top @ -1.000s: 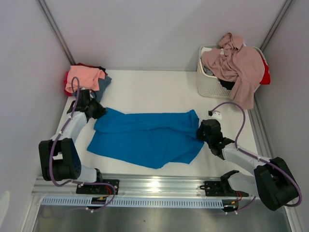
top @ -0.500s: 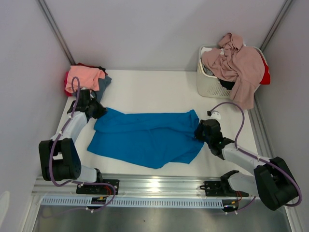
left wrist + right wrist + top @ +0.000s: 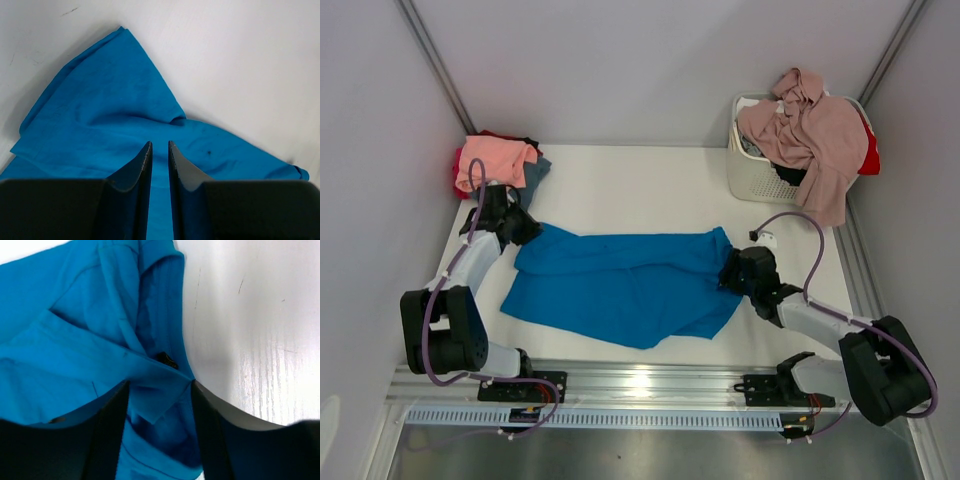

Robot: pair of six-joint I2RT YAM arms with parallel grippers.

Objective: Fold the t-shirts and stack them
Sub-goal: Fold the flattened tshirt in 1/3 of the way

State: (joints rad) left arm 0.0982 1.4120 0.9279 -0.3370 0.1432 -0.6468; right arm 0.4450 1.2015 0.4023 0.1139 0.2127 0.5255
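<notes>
A bright blue t-shirt (image 3: 620, 285) lies spread and creased across the middle of the table. My left gripper (image 3: 525, 232) sits at its back left corner. In the left wrist view the fingers (image 3: 140, 165) are nearly together with blue cloth (image 3: 100, 110) in the narrow gap. My right gripper (image 3: 728, 272) is at the shirt's right edge. In the right wrist view (image 3: 160, 385) its jaws stand wide open around a folded blue hem (image 3: 150, 385) with a small black label (image 3: 166, 360).
A pile of salmon pink (image 3: 495, 155), slate blue-grey (image 3: 535, 170) and red (image 3: 458, 172) shirts sits at the back left. A white slatted basket (image 3: 745, 172) at the back right holds a dusty mauve-pink shirt (image 3: 820, 135) draped over its rim, with black and red cloth beneath.
My right gripper has opened at the shirt's right edge. The left arm and the shirt have not visibly moved.
</notes>
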